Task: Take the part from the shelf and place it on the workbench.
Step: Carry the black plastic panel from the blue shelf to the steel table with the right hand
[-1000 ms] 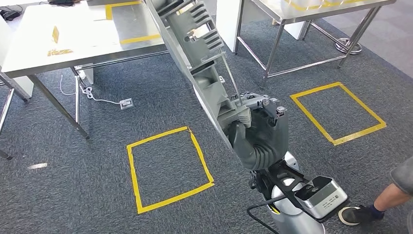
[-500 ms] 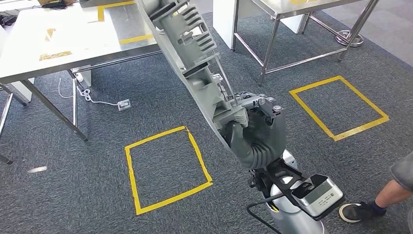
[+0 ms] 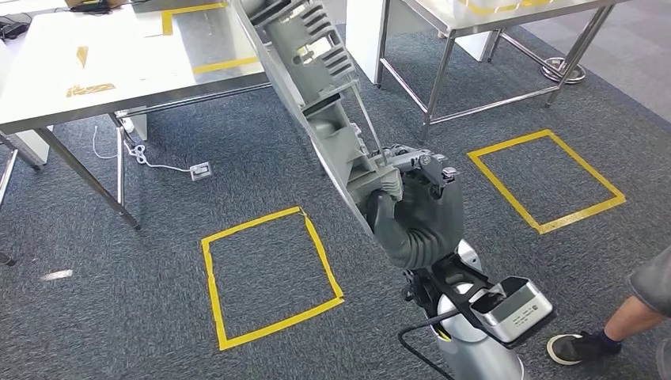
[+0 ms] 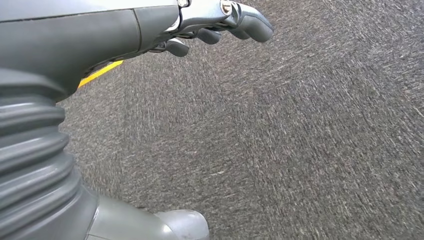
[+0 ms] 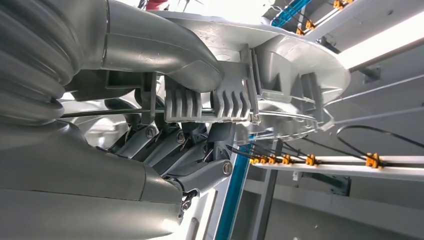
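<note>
At the far left of the head view stood a steel workbench [image 3: 119,71] with yellow tape marks on its top, and under it a white cable ran across the grey carpet to a small socket box [image 3: 200,169]. Nearer the robot, a yellow taped square [image 3: 269,277] lay on the floor. The left hand [image 4: 220,25] showed in its wrist view above bare carpet, its dark fingers [image 4: 252,27] slightly curled and apart, with nothing in them. Toward the middle, the part [image 3: 316,87], a long grey ribbed casting, rose tilted from the right hand [image 3: 411,210] up and to the left, its upper end reaching over the near corner of the workbench. The right hand gripped the part's lower end; in the right wrist view the thumb [image 5: 165,52] lay over the finned section of the part [image 5: 280,75] and the fingers wrapped beneath it. Behind stood a second steel table [image 3: 475,47]. To the right lay another yellow taped square [image 3: 546,178], and at the far right edge a person's leg and dark shoe [image 3: 574,348] stood on the carpet
</note>
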Action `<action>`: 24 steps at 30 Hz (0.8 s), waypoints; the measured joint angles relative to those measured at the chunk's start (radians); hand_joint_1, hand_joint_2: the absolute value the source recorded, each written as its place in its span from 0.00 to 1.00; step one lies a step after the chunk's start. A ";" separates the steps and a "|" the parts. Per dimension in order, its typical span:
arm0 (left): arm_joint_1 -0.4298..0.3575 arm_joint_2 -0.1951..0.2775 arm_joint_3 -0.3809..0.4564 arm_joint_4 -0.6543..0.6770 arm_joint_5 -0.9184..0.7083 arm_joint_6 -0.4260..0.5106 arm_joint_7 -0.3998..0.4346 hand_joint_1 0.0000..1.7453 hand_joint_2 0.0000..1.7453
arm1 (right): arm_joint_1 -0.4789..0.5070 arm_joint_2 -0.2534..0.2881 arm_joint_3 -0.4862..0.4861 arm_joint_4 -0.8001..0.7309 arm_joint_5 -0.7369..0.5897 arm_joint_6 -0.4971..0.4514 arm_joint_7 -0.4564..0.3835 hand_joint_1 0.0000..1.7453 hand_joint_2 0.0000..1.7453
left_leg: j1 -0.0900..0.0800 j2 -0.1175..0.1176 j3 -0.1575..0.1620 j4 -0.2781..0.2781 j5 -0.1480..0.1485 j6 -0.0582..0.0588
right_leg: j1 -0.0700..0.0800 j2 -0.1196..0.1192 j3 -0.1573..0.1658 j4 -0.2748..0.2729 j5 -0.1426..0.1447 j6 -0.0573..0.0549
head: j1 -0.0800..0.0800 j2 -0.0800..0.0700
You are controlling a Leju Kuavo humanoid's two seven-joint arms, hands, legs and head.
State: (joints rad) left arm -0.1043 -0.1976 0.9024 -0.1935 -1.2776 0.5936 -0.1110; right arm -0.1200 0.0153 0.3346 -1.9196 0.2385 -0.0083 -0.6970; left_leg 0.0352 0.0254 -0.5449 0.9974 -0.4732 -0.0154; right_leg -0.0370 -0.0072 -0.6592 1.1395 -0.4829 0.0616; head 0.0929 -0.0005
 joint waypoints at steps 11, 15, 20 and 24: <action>0.000 0.001 0.003 0.000 0.003 -0.001 0.002 0.00 1.00 | 0.006 0.001 -0.002 0.001 -0.006 -0.016 0.000 0.95 1.00 | -0.006 -0.018 -0.134 0.280 -0.144 -0.039 | 0.011 0.013 0.045 -0.096 0.017 -0.075 | -0.010 0.000; 0.001 0.001 0.004 0.000 0.003 -0.001 0.002 0.00 1.00 | 0.007 0.001 -0.002 0.001 -0.006 -0.014 0.000 0.95 1.00 | -0.019 -0.023 -0.113 0.194 -0.051 -0.010 | 0.023 0.023 0.056 -0.096 0.011 -0.078 | -0.010 0.000; -0.001 0.002 0.004 0.000 0.003 -0.001 0.001 0.00 1.00 | 0.007 0.001 -0.002 0.001 -0.005 -0.016 0.000 0.95 1.00 | -0.035 -0.026 -0.046 0.039 0.000 0.009 | 0.026 0.028 0.059 -0.099 0.008 -0.055 | -0.010 0.000; -0.003 0.001 0.004 -0.001 0.003 -0.002 0.001 0.00 1.00 | 0.006 0.001 -0.002 0.001 -0.006 -0.016 0.000 0.95 1.00 | -0.027 -0.022 -0.038 0.023 0.009 0.030 | 0.022 0.019 0.017 -0.005 -0.046 -0.035 | -0.008 0.000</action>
State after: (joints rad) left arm -0.1075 -0.1964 0.9060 -0.1948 -1.2745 0.5911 -0.1103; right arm -0.1145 0.0164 0.3330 -1.9184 0.2325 -0.0244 -0.6970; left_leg 0.0080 0.0032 -0.5825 1.0209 -0.4644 0.0146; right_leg -0.0145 0.0119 -0.6425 1.1341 -0.5288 0.0262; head 0.0847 -0.0005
